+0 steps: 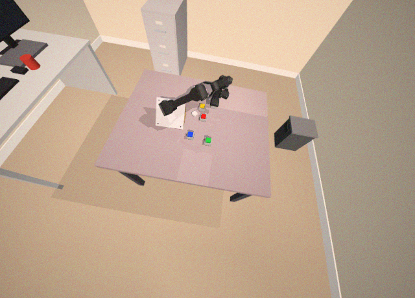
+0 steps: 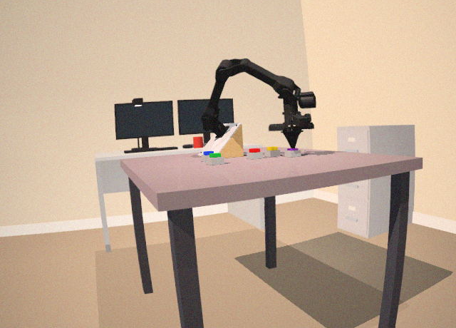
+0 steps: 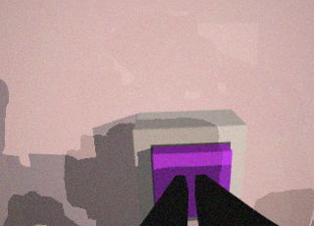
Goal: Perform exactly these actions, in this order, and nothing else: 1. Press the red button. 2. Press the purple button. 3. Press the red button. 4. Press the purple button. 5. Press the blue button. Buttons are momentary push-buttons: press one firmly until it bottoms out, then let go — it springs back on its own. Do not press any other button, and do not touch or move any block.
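Observation:
My gripper (image 2: 292,147) (image 3: 190,185) is shut and empty, pointing straight down. Its fingertips are on the purple button (image 2: 288,149) (image 3: 188,158), whose cap looks low in its grey housing. In the top view the arm hides the purple button. The red button (image 1: 203,116) (image 2: 254,150) stands nearby, with its cap raised. The blue button (image 1: 190,134) (image 2: 208,152) is farther off, beside the green button, with its cap raised.
The yellow button (image 1: 201,105) (image 2: 272,148) stands between red and purple. The green button (image 1: 208,140) (image 2: 214,155) is near blue. A small white block (image 1: 194,113) lies beside red. A white-topped wedge (image 1: 177,123) (image 2: 232,147) stands by the arm's base.

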